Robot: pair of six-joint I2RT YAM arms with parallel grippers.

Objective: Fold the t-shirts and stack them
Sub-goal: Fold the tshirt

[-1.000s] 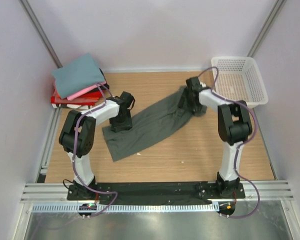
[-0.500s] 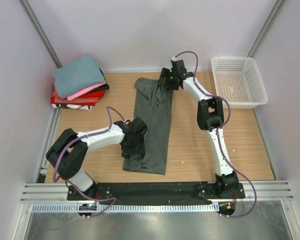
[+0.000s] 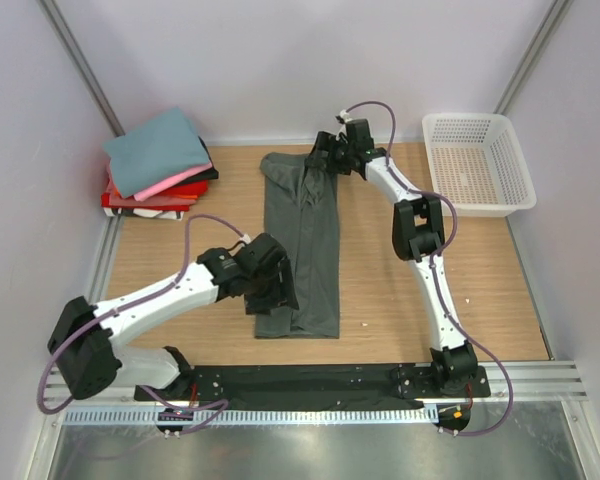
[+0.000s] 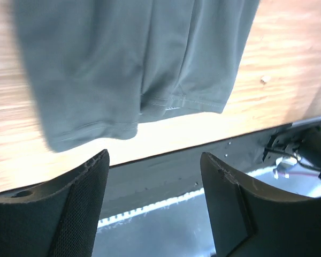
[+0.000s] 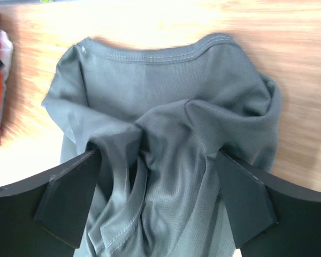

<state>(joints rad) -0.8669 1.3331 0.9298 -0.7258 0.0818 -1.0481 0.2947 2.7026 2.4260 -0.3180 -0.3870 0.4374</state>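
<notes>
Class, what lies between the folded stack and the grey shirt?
Bare table separates the stack from the shirt, shown in the top view.

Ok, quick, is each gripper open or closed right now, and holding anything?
Left gripper: open, holding nothing; the hem of the shirt lies just ahead of it.
Right gripper: open over the collar end, not clamped on it.

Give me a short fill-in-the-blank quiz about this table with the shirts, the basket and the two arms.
The top shirt of the folded stack is coloured ___.
The white plastic lattice basket stands in the far ___ corner of the wooden table.
The collar of the dark grey-green cloth t-shirt lies nearest the ___ gripper's fingers.
The left gripper, its fingers apart, holds ___.
Missing words: teal-blue; right; right; nothing.
</notes>
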